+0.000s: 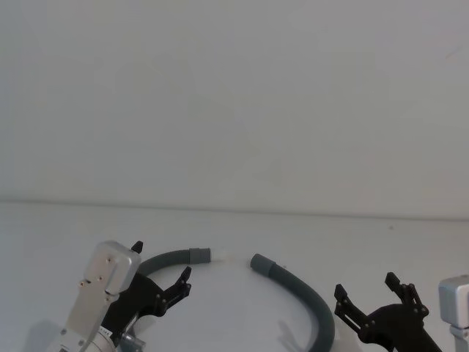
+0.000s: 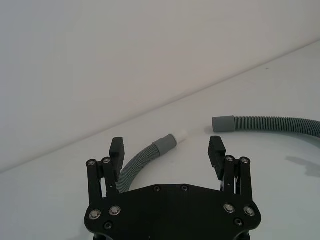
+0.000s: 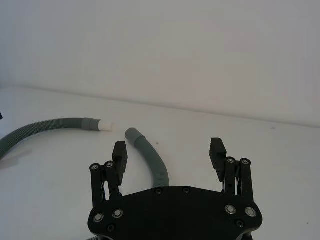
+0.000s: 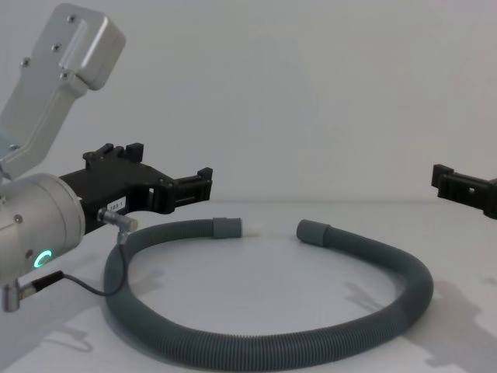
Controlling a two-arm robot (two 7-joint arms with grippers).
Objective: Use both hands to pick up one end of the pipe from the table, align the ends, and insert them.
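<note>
Left gripper is sitting closest, reaching in from the left, green ring glowing on its silver wrist, thin black cable hanging off it. Jaws are standing spread wide, pinching nothing. It's hovering above the pipe's left stretch, just short of the white-tipped cuff, not touching in the chest view.

Right gripper is hanging on the right, raised off the worktop, jaws also spread wide and gripping nothing. It's sitting near the pipe's right bend but apart from it; in the right wrist view the pipe is running under and between its fingers toward the plain cuff.

Pipe is lying flat on the worktop in an open loop, the closed bend facing the robot and both ends lying at the far side. White tip is pointing at the plain cuff, roughly in line with it, a small gap showing between them, so the ends are not joined. Both cuffs are resting on the worktop, neither one lifted.

Pale wall is rising behind the worktop's far edge
</note>
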